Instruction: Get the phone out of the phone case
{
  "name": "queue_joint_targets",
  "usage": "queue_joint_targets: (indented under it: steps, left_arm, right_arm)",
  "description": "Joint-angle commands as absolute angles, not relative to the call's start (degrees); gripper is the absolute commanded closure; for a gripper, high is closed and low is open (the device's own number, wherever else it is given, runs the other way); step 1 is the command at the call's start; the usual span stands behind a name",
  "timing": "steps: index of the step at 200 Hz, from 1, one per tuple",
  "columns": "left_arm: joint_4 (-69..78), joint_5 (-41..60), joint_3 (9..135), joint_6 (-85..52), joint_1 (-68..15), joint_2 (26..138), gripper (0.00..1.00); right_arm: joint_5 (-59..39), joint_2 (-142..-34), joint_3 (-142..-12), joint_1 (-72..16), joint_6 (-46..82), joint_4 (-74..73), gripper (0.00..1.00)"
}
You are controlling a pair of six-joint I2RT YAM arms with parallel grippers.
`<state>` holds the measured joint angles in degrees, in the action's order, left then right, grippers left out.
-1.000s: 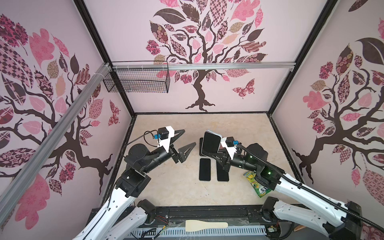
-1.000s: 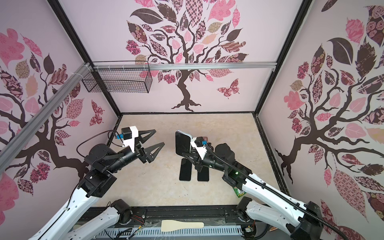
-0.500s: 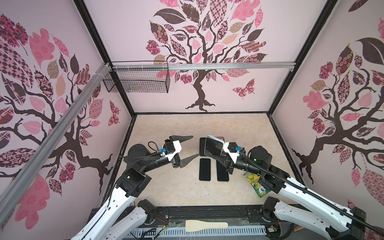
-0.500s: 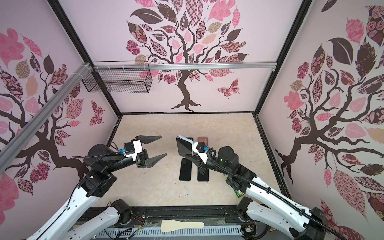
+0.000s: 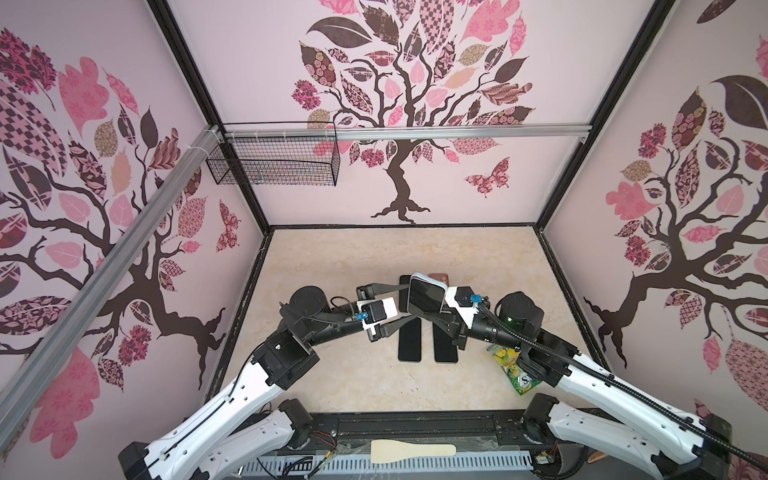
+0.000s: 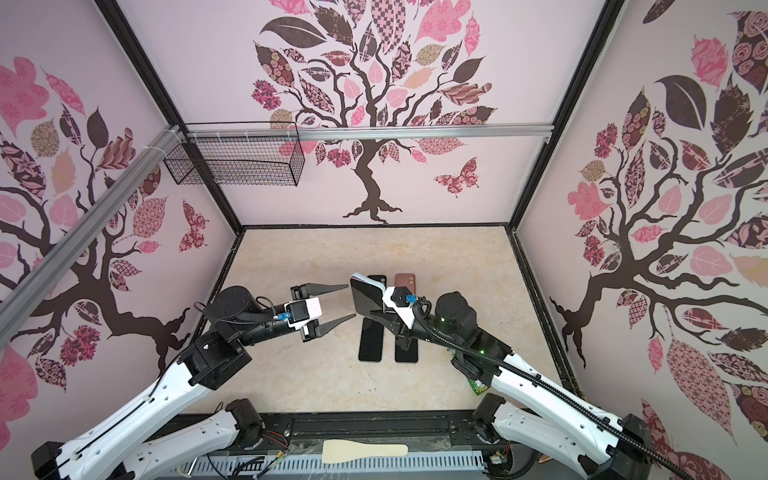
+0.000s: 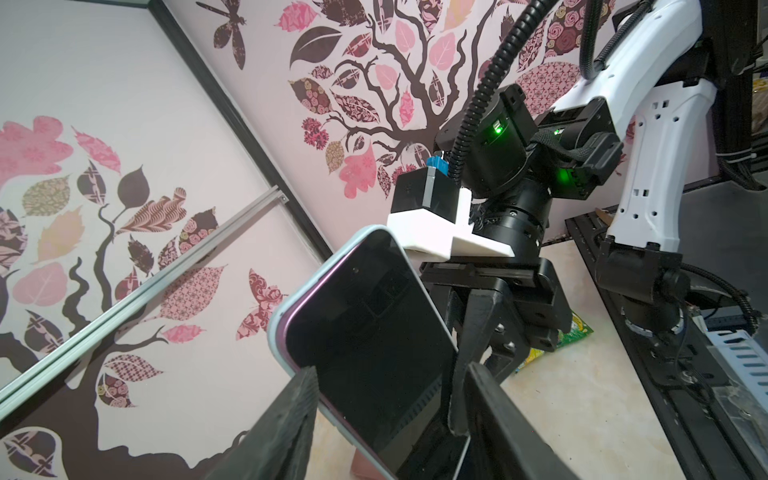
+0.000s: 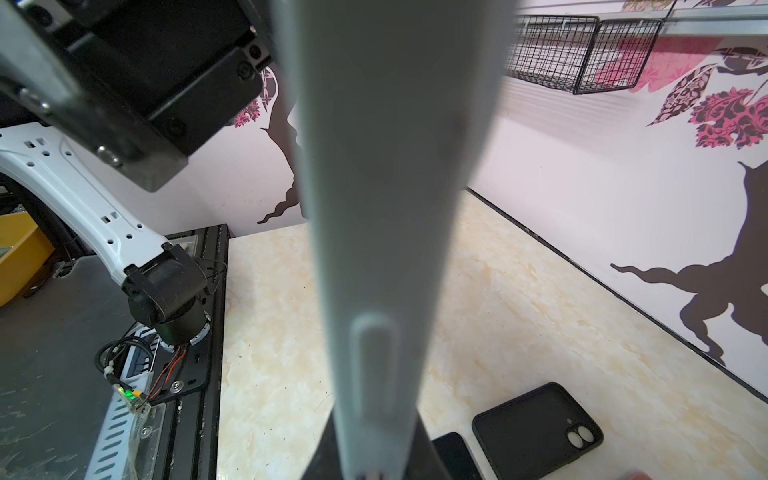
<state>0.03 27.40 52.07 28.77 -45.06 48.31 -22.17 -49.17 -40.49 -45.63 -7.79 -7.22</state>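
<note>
The phone [image 5: 424, 294] sits in its phone case [image 7: 277, 328] above the middle of the counter [image 5: 332, 266] — the right hand [image 7: 457, 399] grips it from the right. The left hand [image 6: 351, 301] is just left of it, fingers apart. Below, two more phones lie flat side by side, the left flat phone [image 5: 409, 340] and the right flat phone [image 5: 445, 345]. Behind these lie the left empty case [image 8: 536, 419] and the right empty case [image 6: 404, 279]. A snack packet [image 5: 515, 370] lies on the right, under the right arm. A wire basket [image 5: 274, 160] hangs on the back wall, left — a spatula [image 5: 411, 451] lies in front of the counter.
</note>
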Motion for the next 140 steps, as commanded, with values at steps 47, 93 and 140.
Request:
queue_joint_targets:
  steps: [47,93,140]
  left_arm:
    - [0.85,27.86,54.08,30.69,-45.35,47.80,0.48]
    - [0.02,28.39,54.45,30.67,-45.35,48.28,0.53]
    - [-0.44,26.80,54.14,30.72,-45.42,48.69,0.54]
  right_arm:
    - [-25.72,-50.11,-42.71,-45.64,-8.36,-8.30,1.00]
    - [-27.55,-50.30,-43.15,-45.65,-8.67,-7.97,1.00]
    - [-28.22,-49.58,-42.99,-45.64,-8.70,-8.22,1.00]
